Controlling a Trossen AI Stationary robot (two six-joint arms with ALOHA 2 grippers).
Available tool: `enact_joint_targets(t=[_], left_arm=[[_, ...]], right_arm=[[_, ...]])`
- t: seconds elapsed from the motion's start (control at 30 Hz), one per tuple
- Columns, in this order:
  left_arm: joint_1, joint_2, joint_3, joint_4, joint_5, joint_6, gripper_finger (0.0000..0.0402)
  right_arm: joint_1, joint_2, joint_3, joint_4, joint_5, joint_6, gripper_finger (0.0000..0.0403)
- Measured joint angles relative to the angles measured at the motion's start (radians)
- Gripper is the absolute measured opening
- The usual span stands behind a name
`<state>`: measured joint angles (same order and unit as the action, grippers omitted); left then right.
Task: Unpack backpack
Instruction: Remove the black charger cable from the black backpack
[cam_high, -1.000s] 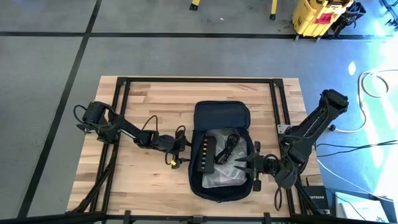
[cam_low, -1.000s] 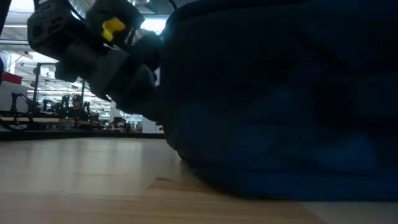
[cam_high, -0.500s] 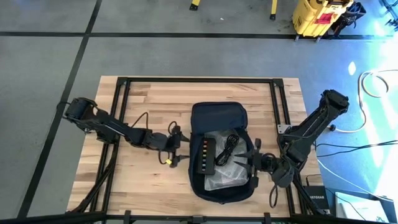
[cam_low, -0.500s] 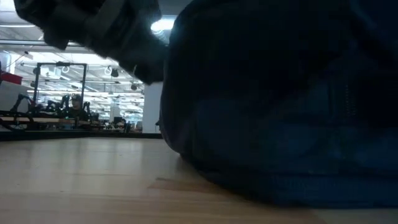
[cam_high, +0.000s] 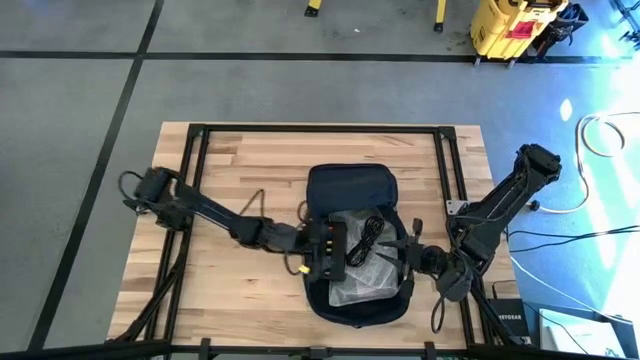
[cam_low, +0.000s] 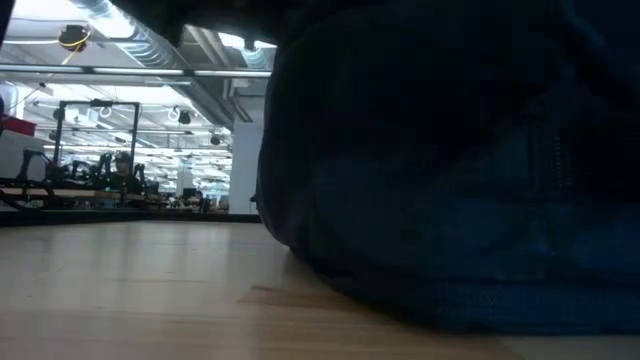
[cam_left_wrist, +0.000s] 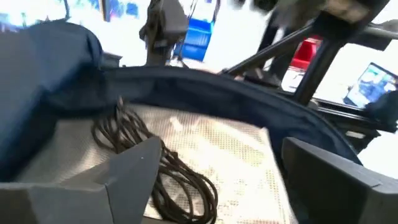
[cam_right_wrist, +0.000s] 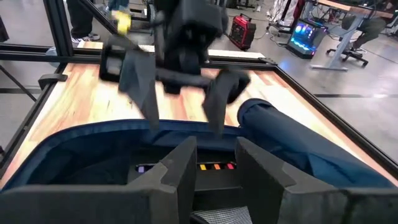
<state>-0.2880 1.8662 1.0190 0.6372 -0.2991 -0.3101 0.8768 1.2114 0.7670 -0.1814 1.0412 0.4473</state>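
Dark metal fingers spread wide: our left gripper (cam_high: 322, 252) hangs over the left rim of the backpack (cam_high: 350, 187), jaws parted around nothing, poised above the black box with coloured marks (cam_high: 331, 250) that lies along the bag's left inside edge. Across the opening, our right gripper (cam_high: 408, 256) sits at the right rim with its fingers drawn in to a narrow gap; whether they pinch the fabric edge or merely rest against it, we cannot tell. Between the two grippers, inside the bag, a coiled black cable (cam_high: 366, 238) rests on a crinkly clear plastic bag (cam_high: 362, 275). The backpack itself lies flat and unzipped near the middle of the wooden table (cam_high: 240, 170), slightly right of centre, its flap folded back toward the far side. We judge the navy fabric soft and limp: it will sag and fold under a pull instead of holding its shape, so the rim wants steadying from one side while the other arm lifts things out. The box looks rigid and the best first pick, taken across its narrow width. The cable is light but loose, likely to trail or snag, and is best pinched where the loops bunch. The plastic looks slippery and thin, so a gathered fold would give the surest hold.
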Motion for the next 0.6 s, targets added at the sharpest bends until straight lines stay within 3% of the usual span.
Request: enact_joint_targets(t=[0.2, 0.37, 0.6], left_arm=[[0.029, 0.167, 0.167, -0.041, -0.086, -0.043, 0.0321], [0.053, 0.256, 0.360, -0.361, -0.200, -0.135, 0.0321], [0.051, 0.337, 0.528, -0.525, -0.207, -0.157, 0.0321]], right_arm=[[0.000, 0.000, 0.000, 0.006, 0.000, 0.000, 0.0095], [0.000, 0.000, 0.000, 0.010, -0.001, 0.000, 0.0095], [0.000, 0.000, 0.000, 0.015, -0.002, 0.000, 0.0095]])
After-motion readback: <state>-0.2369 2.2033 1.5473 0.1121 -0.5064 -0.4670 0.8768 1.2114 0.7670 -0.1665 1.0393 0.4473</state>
